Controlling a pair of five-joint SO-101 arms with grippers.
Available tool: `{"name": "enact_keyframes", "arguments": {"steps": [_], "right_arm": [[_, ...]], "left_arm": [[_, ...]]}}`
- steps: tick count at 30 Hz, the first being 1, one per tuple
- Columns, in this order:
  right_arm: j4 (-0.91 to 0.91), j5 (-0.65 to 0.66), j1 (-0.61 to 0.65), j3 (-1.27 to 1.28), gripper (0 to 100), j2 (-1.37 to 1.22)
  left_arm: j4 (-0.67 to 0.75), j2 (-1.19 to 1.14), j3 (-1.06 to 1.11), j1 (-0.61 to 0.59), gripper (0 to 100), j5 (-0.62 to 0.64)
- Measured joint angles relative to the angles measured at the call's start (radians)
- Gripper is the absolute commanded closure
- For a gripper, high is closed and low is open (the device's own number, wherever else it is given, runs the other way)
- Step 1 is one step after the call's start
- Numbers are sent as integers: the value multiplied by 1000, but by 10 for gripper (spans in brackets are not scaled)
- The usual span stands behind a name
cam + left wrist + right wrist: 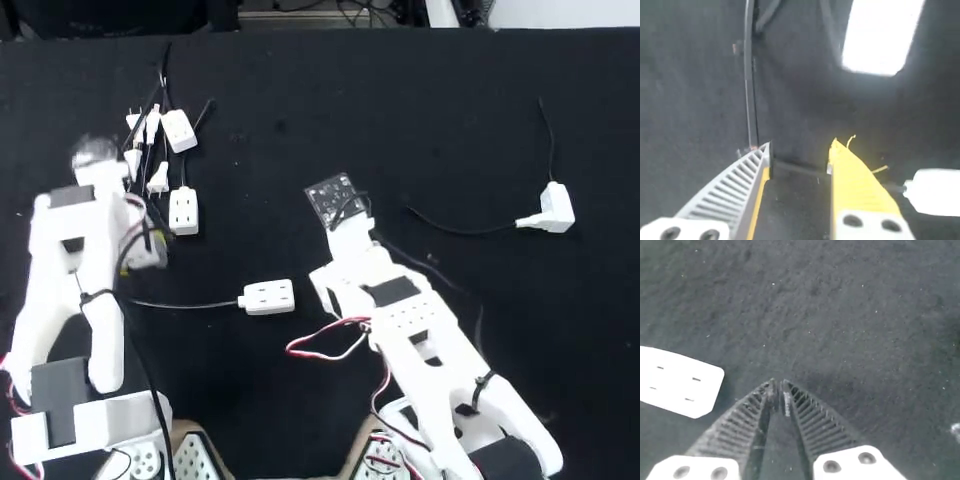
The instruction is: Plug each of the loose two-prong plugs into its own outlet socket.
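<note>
My left gripper (pixel 799 152) is open and low over the black mat, with a thin black cable (pixel 798 169) lying across the gap between its fingers. A white outlet block lies just beside the yellow finger (pixel 852 175), and another white outlet block (pixel 880 35) lies ahead. In the high view this gripper (pixel 152 245) sits under a cluster of white plugs (pixel 150 150) and an outlet (pixel 183 210). My right gripper (pixel 776 390) is shut and holds nothing, close to a white outlet (pixel 675 387). That outlet (pixel 268 297) lies mid-table. A plug (pixel 550 210) already in an outlet lies far right.
Black cables (pixel 455 228) trail over the black mat from the plugs and outlets. A red wire (pixel 325 340) loops beside the right arm (pixel 410 320). The table's far edge (pixel 320 28) runs along the top.
</note>
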State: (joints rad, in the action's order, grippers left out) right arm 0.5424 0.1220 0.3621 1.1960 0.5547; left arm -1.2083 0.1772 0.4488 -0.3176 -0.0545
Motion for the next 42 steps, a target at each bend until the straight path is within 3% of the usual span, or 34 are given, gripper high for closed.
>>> {"name": "enact_keyframes", "arguments": {"steps": [4,11,21,26,36,42], "right_arm": [[-6,0,0,2,982,0],[-6,0,0,2,983,0],[-6,0,0,2,983,0],[-6,0,0,2,983,0],[-6,0,0,2,983,0],[-6,0,0,2,983,0]], "left_arm": [[11,0,-143,0,690,-40],[120,-141,-308,2,727,-51],[126,-601,-684,-46,730,-54],[28,-740,-859,-61,730,-63],[-261,-844,-1079,-118,730,-333],[-328,-847,-1103,-180,730,-434]]}}
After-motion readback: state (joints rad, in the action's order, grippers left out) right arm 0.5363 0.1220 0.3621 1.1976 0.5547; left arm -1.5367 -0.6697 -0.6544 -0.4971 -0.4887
